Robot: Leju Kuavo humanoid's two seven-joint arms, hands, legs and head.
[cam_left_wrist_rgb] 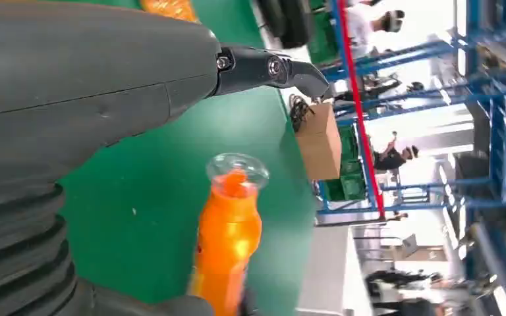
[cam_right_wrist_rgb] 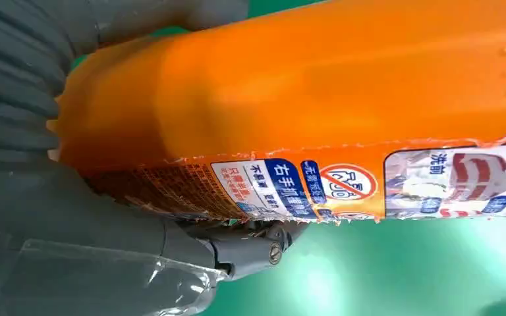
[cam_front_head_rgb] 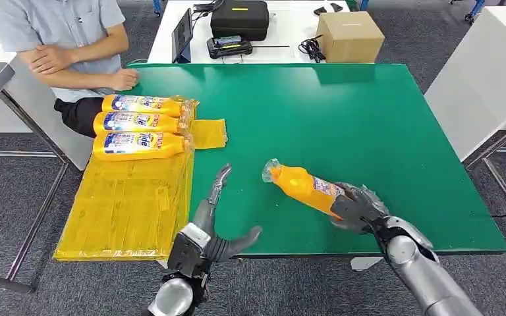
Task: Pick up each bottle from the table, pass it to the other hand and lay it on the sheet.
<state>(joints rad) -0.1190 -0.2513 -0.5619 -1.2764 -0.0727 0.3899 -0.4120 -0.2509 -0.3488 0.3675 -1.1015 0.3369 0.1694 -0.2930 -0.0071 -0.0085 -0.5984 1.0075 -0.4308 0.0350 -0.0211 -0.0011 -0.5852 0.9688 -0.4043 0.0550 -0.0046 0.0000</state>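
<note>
We're holding the orange bottle point(cam_front_head_rgb: 303, 186) in the right hand point(cam_front_head_rgb: 359, 209), lower centre-right of the head view, base end clamped in the fingers point(cam_front_head_rgb: 344, 204), clear cap pointing up-left toward the left hand point(cam_front_head_rgb: 217, 220). In the right wrist view the bottle point(cam_right_wrist_rgb: 316, 99) is sitting tight against the palm, label edge ragged. It looks lifted or just tilting off the green bench point(cam_front_head_rgb: 369, 118); we can't tell if it's touching.

Left hand is waiting lower centre, fingers apart, holding nothing, thumb spread right. The left wrist view is showing the capped neck point(cam_left_wrist_rgb: 237, 174) aimed at it, close.

Handover is the step in hand, we judge. To do it well: we're bringing the neck end into the open left palm, closing the left fingers on the mid-body well clear of the right fingers, and letting go on the right only once the left grip is firm. The wrap looks slick, so slip is the risk.

The yellow sheet point(cam_front_head_rgb: 128, 204) is lying at left, with three bottles point(cam_front_head_rgb: 138, 124) already lying side by side across its upper end. The free space is lower down, so we're aiming below that row.

A person's forearm point(cam_front_head_rgb: 85, 80) is resting on the bench corner at upper left, just above the row; worth keeping clear. A cardboard box point(cam_front_head_rgb: 350, 36) and black case point(cam_front_head_rgb: 240, 18) are sitting on the far table, out of the way.
</note>
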